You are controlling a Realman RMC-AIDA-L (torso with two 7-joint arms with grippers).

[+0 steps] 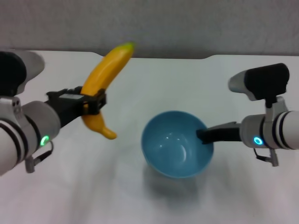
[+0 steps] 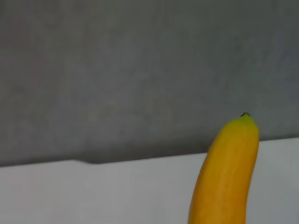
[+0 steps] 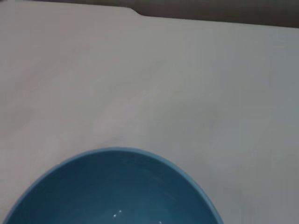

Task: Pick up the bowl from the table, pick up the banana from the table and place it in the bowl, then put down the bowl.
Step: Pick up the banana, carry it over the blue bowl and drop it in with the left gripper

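My left gripper [image 1: 93, 103] is shut on the yellow-orange banana [image 1: 105, 74] and holds it in the air at the left, its dark tip pointing up and away. The banana's upper end also shows in the left wrist view [image 2: 226, 172]. My right gripper [image 1: 202, 136] is shut on the right rim of the light-blue bowl [image 1: 175, 145] and holds it above the white table [image 1: 154, 84], with a shadow beneath it. The bowl is empty and sits to the right of the banana and lower. Its rim fills the lower part of the right wrist view [image 3: 112, 186].
The table's dark notched far edge [image 1: 205, 57] runs along the back, with a grey wall [image 1: 187, 23] behind it. Nothing else lies on the tabletop.
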